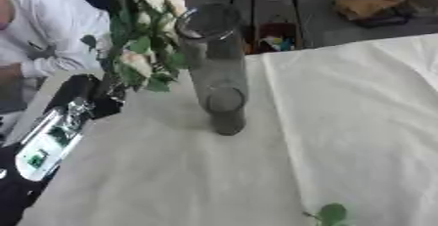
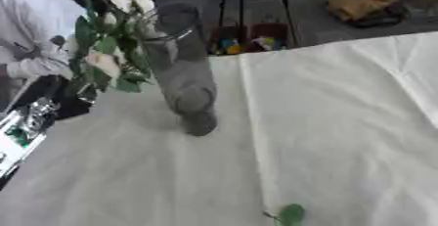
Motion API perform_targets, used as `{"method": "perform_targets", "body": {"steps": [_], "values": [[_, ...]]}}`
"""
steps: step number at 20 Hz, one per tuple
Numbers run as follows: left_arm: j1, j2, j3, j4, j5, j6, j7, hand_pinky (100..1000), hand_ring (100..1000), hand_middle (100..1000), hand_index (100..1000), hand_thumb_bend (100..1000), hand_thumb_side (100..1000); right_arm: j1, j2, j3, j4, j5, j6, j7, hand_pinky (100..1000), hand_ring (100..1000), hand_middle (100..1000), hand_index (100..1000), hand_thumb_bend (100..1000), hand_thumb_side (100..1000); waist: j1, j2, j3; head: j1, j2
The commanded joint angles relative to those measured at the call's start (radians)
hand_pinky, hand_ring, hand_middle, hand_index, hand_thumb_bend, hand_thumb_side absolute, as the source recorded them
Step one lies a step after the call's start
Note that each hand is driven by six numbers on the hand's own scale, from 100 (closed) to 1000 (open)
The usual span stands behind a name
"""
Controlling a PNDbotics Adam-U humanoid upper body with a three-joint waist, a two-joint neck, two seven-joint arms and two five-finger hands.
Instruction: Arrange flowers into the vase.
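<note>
the left hand (image 1: 102,95), clenched round the stems, holds the flowers (image 1: 145,29) upright just left of the vase (image 1: 214,68) on the counter (image 1: 342,122), blooms level with its mouth.

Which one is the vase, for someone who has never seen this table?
On the white tablecloth, look near the far edge, left of centre. The vase stands there: a tall clear glass cylinder, apparently empty. The left hand holds white flowers with green leaves just to its left.
</note>
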Motion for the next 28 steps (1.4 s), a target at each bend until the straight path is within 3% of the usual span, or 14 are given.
{"method": "perform_targets", "body": {"steps": [1, 12, 13, 14, 18, 28], "values": [[-0.028, 0.053, 0.039, -0.033, -0.009, 0.009, 0.021, 100, 100, 100, 100, 100, 420, -0.006, -0.011, -0.009, -0.017, -0.006, 0.003, 0.001, 640, 638, 523, 628, 100, 966, -0.003, -0.029, 0.004, -0.002, -0.002], [-0.141, 0.027, 0.091, -0.097, 0.115, 0.010, 0.115, 100, 100, 100, 100, 100, 436, 0.007, -0.014, -0.007, -0.017, -0.012, 0.003, 0.003, 641, 639, 523, 630, 100, 968, -0.004, -0.044, 0.000, -0.019, 0.026], [-0.153, 0.025, 0.092, -0.100, 0.129, 0.009, 0.129, 100, 100, 100, 100, 100, 484, 0.008, -0.013, -0.006, -0.017, -0.013, 0.003, 0.004, 641, 639, 522, 630, 100, 968, -0.004, -0.046, -0.001, -0.019, 0.030], [-0.162, 0.022, 0.092, -0.102, 0.141, 0.007, 0.143, 100, 100, 100, 100, 100, 438, 0.009, -0.013, -0.006, -0.017, -0.014, 0.003, 0.005, 641, 639, 522, 630, 100, 968, -0.004, -0.048, -0.001, -0.018, 0.033], [-0.203, 0.009, 0.096, -0.106, 0.178, -0.001, 0.195, 100, 100, 100, 100, 100, 447, 0.013, -0.013, -0.004, -0.017, -0.018, 0.001, 0.007, 640, 639, 523, 631, 100, 967, -0.007, -0.057, -0.010, -0.024, 0.046], [-0.283, -0.037, 0.116, -0.080, 0.254, -0.047, 0.303, 100, 100, 100, 100, 100, 462, 0.020, -0.012, 0.002, -0.017, -0.024, -0.001, 0.012, 640, 639, 523, 631, 100, 966, -0.013, -0.073, -0.026, -0.003, 0.031]]}}
